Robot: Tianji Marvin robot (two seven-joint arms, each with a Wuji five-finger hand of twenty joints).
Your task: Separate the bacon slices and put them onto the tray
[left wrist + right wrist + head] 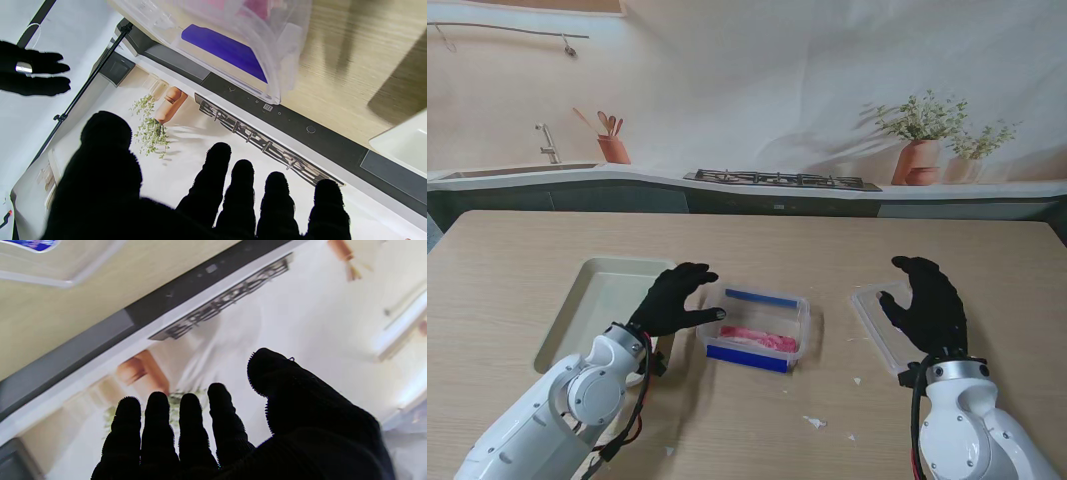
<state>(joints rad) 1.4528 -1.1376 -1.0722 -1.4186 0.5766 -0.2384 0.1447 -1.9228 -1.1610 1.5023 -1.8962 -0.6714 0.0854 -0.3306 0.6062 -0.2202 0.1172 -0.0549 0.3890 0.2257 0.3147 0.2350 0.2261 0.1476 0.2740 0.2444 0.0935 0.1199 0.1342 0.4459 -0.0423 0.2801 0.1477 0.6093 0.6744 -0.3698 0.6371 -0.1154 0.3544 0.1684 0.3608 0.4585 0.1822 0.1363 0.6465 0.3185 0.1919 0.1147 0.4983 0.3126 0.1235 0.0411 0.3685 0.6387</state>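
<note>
Pink bacon slices (758,338) lie inside the clear container (799,322) with blue clips at table centre. The left hand (674,299) sits at the container's nine o'clock, thumb nearly touching its rim, fingers spread and holding nothing. The pale tray (597,290) lies farther out at nine o'clock, partly under that hand. At three o'clock, well apart, the right hand (926,304) hovers over the clear lid (868,305), fingers relaxed and loose, nothing grasped.

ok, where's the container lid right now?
In the stand view the clear lid lies flat on the table's right side, under the open right hand, right of the bacon container.
</note>
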